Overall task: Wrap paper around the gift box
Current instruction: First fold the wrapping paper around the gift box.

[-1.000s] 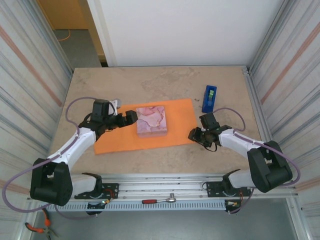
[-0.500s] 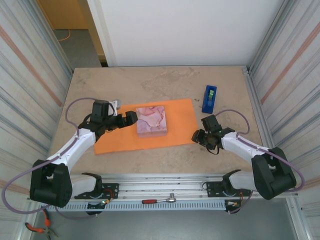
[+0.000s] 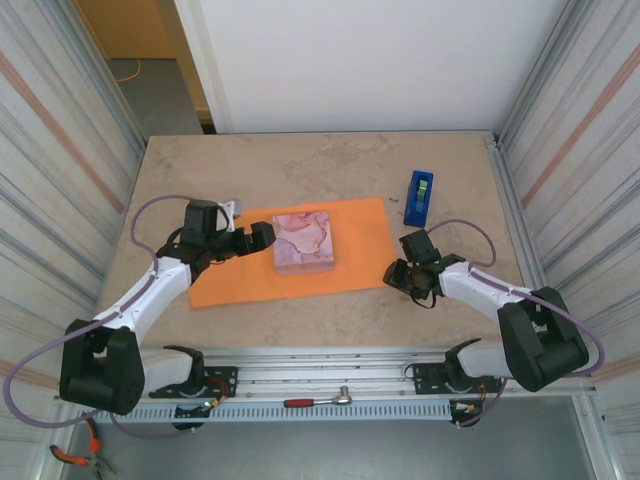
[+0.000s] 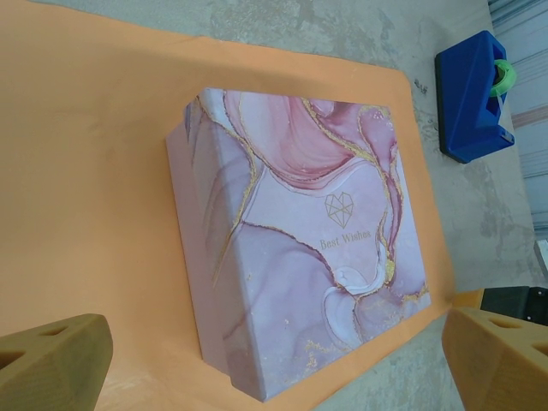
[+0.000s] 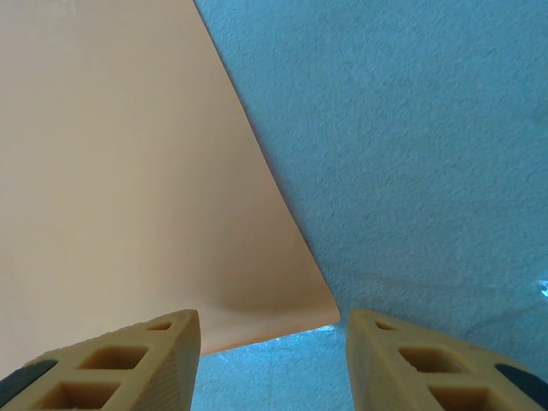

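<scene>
- While left gripper (image 3: 262, 235) stays spread by pink marbled square gift box (image 3: 303, 241), right gripper (image 5: 272, 318), fingers apart, nudges back over near corner of thin orange paper sheet (image 5: 128, 171).
- Corner pinch pending; nothing folded.

The gift box (image 4: 300, 248) looks like smooth card with a soft sheen, printed in pink marble with fine shiny gold veins. Under it the paper (image 4: 94, 188) is a thin, matt orange sheet, flat and smooth. The table (image 3: 300, 165) has a beige, stone-like matt top, finely grainy up close. At the far right the tape dispenser (image 4: 469, 98) is blue moulded plastic, slightly glossy. The right hand (image 5: 270, 338) has tan fingers (image 5: 128, 364) of matt plastic.
</scene>
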`<state>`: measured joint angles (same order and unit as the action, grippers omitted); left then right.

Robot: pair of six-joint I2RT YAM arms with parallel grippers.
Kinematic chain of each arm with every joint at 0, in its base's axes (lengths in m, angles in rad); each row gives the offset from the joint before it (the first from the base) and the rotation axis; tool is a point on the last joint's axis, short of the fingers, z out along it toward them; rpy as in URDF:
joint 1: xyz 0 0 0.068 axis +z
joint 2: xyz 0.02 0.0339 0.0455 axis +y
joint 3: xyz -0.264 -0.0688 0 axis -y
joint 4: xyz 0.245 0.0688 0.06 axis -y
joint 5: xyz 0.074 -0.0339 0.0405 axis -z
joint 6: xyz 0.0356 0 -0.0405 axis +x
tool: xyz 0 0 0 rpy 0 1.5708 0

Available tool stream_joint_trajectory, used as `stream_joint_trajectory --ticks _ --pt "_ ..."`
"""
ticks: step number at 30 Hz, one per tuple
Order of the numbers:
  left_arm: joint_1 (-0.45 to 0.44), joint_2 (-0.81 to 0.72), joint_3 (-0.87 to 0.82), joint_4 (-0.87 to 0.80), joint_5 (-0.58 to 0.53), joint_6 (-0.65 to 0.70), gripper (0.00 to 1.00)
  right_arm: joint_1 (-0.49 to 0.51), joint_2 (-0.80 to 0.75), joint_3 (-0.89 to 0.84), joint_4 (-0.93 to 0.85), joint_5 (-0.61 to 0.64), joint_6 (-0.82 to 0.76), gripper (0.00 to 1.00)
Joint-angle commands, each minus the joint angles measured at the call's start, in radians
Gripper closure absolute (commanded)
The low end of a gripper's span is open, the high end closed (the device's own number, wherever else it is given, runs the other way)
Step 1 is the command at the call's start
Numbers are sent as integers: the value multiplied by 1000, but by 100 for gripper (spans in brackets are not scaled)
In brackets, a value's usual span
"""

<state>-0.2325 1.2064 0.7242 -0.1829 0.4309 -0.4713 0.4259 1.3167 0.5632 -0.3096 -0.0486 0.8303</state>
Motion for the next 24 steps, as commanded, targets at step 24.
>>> stream_joint_trajectory --ticks 24 --pt "12 1 -11 21 41 0 1 -2 88 44 210 -77 54 51"
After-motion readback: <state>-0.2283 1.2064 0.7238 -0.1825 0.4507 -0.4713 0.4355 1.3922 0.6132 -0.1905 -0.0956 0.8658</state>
